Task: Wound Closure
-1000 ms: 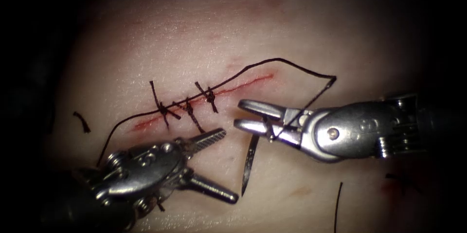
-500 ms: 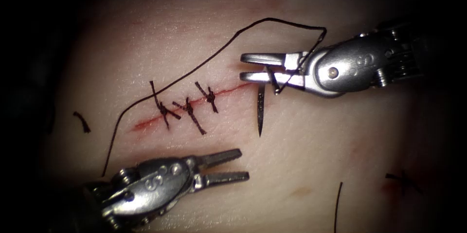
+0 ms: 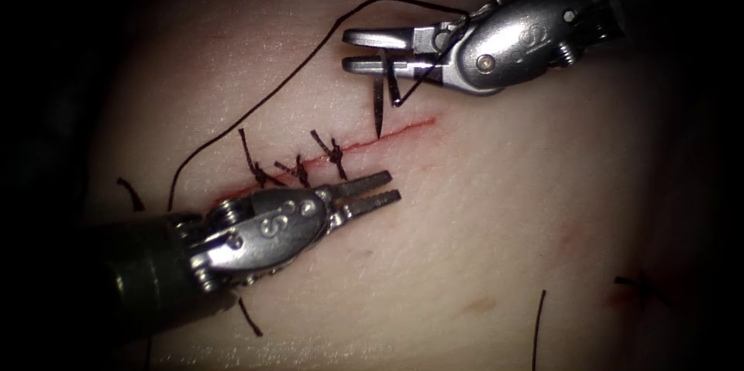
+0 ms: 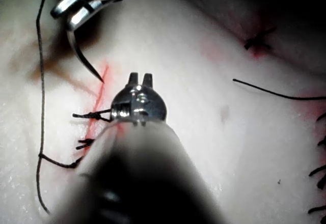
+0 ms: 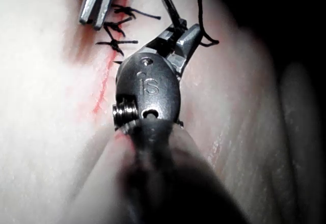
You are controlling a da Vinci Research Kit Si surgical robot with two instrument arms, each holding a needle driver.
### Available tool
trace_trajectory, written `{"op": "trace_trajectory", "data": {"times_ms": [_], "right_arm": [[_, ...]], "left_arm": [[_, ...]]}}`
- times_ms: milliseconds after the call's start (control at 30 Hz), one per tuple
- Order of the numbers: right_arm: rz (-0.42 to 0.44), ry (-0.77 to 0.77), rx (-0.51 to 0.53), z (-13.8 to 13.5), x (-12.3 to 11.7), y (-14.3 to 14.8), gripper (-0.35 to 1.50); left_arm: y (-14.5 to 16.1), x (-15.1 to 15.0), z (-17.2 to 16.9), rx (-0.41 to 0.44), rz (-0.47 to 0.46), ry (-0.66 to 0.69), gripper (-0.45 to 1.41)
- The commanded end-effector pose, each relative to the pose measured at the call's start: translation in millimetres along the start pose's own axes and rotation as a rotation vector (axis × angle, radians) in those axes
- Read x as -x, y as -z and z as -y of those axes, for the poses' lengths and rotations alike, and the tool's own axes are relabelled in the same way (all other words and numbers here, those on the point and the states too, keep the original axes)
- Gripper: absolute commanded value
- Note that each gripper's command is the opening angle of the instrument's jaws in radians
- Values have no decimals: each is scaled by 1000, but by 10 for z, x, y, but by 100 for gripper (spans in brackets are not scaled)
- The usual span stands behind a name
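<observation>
Right hand (image 3: 358,51): closed on needle (image 3: 378,108) near its blunt end; point hangs toward 6 o'clock, just above cut (image 3: 403,129), outside tissue (image 3: 480,216). Thread (image 3: 256,111) trails toward 8 o'clock. Left hand (image 3: 384,189): slightly parted, empty, beside stitches (image 3: 298,170).

Bright centre, dark vignetted edges, blurred shafts

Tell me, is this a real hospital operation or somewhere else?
Probably a practice bench, not a hospital. Two robot tools work on a slab of tissue with a partly stitched cut. The right gripper holds a curved needle above the cut; the left gripper holds nothing.
</observation>
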Motion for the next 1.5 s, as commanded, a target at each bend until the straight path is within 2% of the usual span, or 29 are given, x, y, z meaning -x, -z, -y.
{"op": "trace_trajectory", "data": {"times_ms": [33,133,467,767,933,1233,1500], "right_arm": [[2,32,-14,6,8,-10,-35],[3,70,-17,12,13,-10,-35],[-13,173,-17,16,25,-10,-35],[-33,171,-3,12,14,-17,-35],[-45,175,-4,12,16,-20,-35],[-45,196,-14,30,28,-18,-35],[-6,250,-2,31,26,-15,-35]], "left_arm": [[-10,4,1,-33,24,-28,9],[-14,8,2,-80,66,-99,4],[-45,24,9,-144,91,-123,2],[-57,51,10,-136,136,-165,4],[-55,52,10,-138,138,-165,4],[-55,55,9,-135,138,-162,4],[-51,59,7,-132,145,-166,4]]}}
